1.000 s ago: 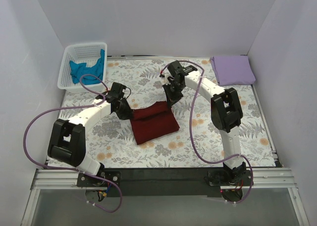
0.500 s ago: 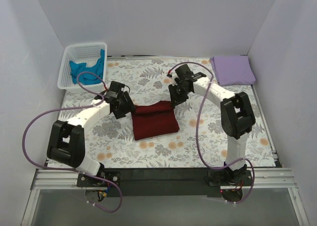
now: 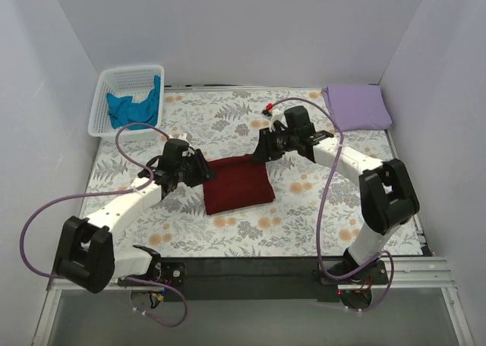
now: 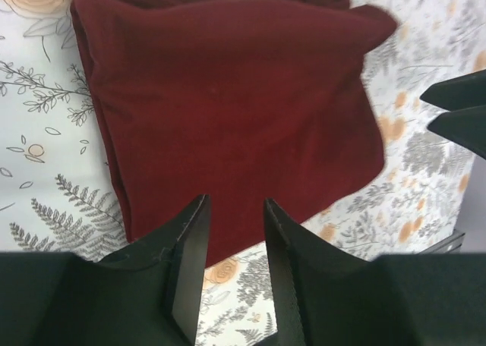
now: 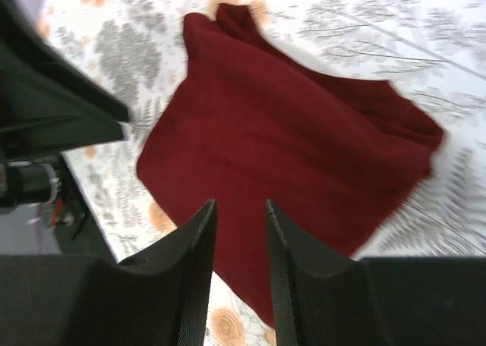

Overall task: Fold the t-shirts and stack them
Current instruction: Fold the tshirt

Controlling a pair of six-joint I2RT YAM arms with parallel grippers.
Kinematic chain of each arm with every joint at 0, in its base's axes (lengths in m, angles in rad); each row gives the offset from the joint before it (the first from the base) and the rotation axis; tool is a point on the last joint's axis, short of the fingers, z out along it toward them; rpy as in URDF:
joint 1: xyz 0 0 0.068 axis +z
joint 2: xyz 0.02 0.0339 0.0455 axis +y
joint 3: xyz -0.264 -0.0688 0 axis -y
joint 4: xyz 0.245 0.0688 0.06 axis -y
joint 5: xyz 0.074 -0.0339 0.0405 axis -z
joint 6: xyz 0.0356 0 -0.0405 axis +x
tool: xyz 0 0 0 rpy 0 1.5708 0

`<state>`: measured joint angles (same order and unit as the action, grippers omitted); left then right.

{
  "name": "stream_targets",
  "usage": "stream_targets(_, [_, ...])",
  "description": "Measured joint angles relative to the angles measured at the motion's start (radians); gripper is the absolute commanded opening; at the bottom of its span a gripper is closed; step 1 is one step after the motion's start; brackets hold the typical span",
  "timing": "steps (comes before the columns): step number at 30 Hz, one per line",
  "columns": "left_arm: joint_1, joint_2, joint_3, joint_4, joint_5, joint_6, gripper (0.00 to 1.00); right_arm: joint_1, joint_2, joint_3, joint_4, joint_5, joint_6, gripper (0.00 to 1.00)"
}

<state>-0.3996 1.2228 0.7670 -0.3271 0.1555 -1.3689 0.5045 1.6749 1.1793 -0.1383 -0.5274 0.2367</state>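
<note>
The dark maroon t-shirt (image 3: 238,183) lies folded on the floral cloth at the middle. It fills the left wrist view (image 4: 228,95) and the right wrist view (image 5: 296,156). My left gripper (image 3: 202,172) is at its left edge, open and empty (image 4: 235,209). My right gripper (image 3: 261,152) is at its far right corner, open and empty (image 5: 239,209). The lavender t-shirt (image 3: 357,107) lies folded at the far right corner. The teal t-shirt (image 3: 133,103) lies crumpled in the basket.
The white lattice basket (image 3: 129,69) stands at the far left corner. The floral grey and orange cloth (image 3: 326,209) covers the table. Lilac walls close in the left, back and right sides. The black front rail (image 3: 250,266) runs along the near edge.
Both arms have swung outward and their grippers have drawn back from the maroon shirt's far edge. The shirt has settled flatter into a folded rectangle.
</note>
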Motion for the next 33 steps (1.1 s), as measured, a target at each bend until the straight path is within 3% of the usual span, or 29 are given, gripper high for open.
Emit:
stream_targets(8, [0.073, 0.256, -0.001, 0.198, 0.081, -0.054, 0.21, -0.01, 0.242, 0.019, 0.246, -0.24, 0.119, 0.38])
stream_targets(19, [0.165, 0.591, 0.162, 0.358, 0.131, -0.127, 0.18, -0.156, 0.525, 0.146, 0.433, -0.308, 0.26, 0.36])
stream_targets(22, [0.173, 0.603, 0.182, 0.364, 0.133, -0.131, 0.2, -0.189, 0.553, 0.167, 0.458, -0.313, 0.297, 0.36])
stream_targets(26, [0.18, 0.599, 0.198, 0.356, 0.133, -0.129, 0.3, -0.204, 0.533, 0.164, 0.479, -0.315, 0.338, 0.38])
stream_targets(33, [0.178, 0.408, 0.179, 0.291, 0.135, -0.129, 0.36, -0.185, 0.289, -0.014, 0.563, -0.369, 0.446, 0.43])
